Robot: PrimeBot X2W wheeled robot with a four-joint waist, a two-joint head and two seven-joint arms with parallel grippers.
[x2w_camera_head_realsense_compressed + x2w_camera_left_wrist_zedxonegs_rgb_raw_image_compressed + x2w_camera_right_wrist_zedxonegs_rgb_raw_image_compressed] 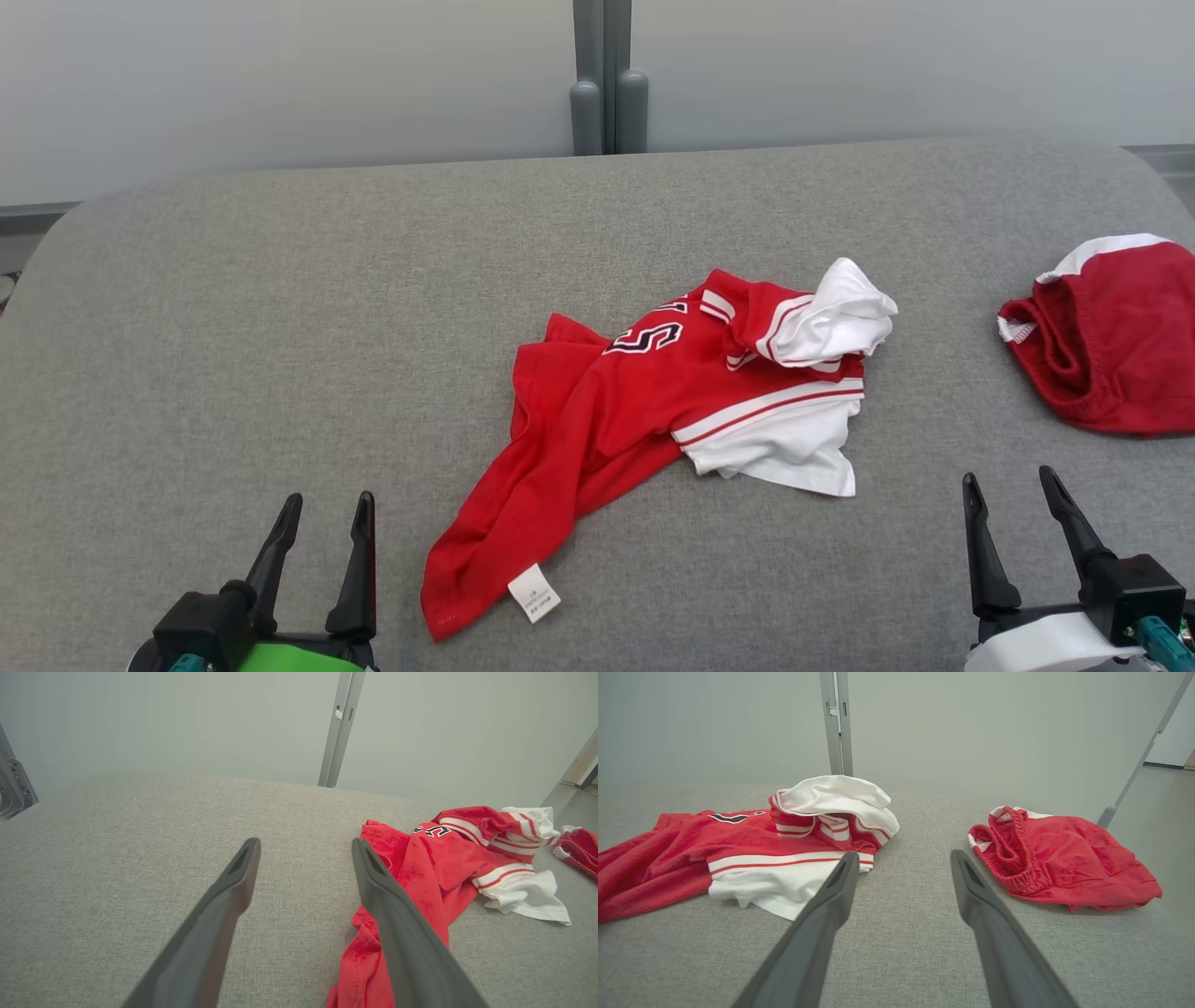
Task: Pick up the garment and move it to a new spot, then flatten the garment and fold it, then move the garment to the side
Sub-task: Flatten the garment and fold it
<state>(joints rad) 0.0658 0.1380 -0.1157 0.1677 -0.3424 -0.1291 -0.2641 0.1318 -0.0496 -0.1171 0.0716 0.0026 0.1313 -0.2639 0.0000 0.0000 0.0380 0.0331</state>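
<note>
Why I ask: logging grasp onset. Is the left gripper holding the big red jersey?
No: in the head view the left gripper stands open over the bare grey surface, apart from the garment.

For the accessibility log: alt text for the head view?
A crumpled red-and-white jersey lies on a grey upholstered surface, with a smaller darker red garment at the right edge. The left gripper and right gripper sit open and empty at the bottom corners.

A grey woven-fabric padded surface (233,327) with rounded corners carries a crumpled bright red jersey shirt (635,401) with white bands near centre. A smaller, darker red textured cloth piece (1120,345) lies well apart at the right edge.
</note>
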